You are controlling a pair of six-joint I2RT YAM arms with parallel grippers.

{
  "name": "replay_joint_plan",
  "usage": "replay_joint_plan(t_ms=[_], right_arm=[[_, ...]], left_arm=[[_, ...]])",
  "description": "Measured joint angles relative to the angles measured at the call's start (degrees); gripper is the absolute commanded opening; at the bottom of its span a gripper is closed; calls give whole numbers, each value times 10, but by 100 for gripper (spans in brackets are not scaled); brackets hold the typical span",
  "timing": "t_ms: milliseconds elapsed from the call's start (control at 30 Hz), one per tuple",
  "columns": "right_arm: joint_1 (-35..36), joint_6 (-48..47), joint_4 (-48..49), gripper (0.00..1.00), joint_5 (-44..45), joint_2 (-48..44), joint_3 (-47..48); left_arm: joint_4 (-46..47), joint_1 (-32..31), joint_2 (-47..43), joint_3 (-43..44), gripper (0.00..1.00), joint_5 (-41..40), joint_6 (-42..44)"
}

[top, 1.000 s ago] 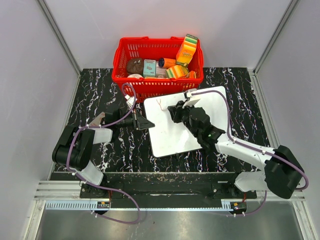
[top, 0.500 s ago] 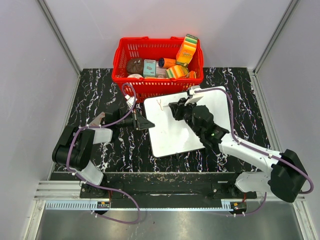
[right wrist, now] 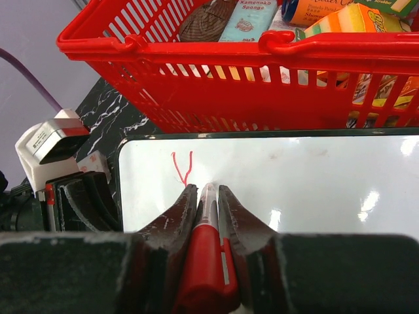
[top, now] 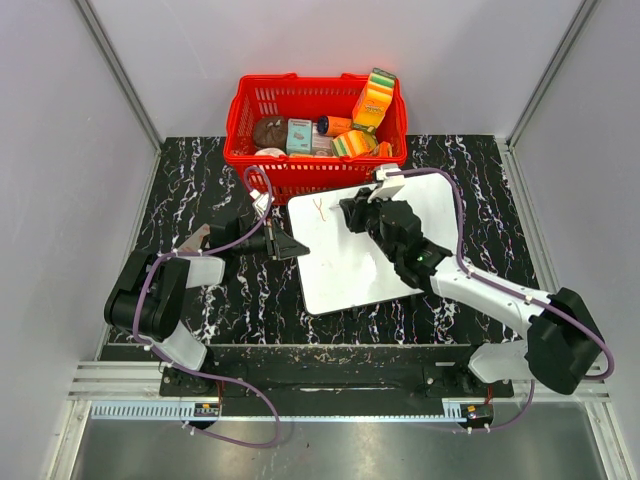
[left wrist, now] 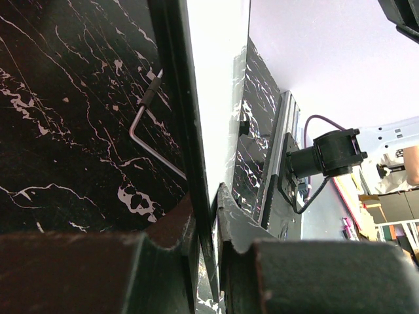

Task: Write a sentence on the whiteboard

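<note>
The whiteboard (top: 365,255) is held tilted over the black marble table, just in front of the red basket. Only one red letter "Y" (top: 319,208) of the sentence shows, at the board's far left corner; it also shows in the right wrist view (right wrist: 181,167). My right gripper (top: 352,212) is shut on a red marker (right wrist: 208,255), its tip on the board (right wrist: 294,183) just right of the "Y". My left gripper (top: 296,247) is shut on the board's left edge (left wrist: 208,131).
A red basket (top: 250,150) with sponges, boxes and a bottle stands right behind the board. A thin bent metal rod (left wrist: 147,124) lies on the table near the left gripper. Grey walls enclose the table on three sides.
The red mark at the board's far left corner has grown into a full "Y". My right gripper has shifted slightly up and right of it. The left arm has not moved.
</note>
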Motion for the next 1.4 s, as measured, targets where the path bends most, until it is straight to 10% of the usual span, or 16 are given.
replay_joint_plan(t_ms=[1400], right_arm=[[-7, 26, -6, 0, -23, -15, -31]], left_arm=[[0, 0, 6, 0, 0, 1, 0]])
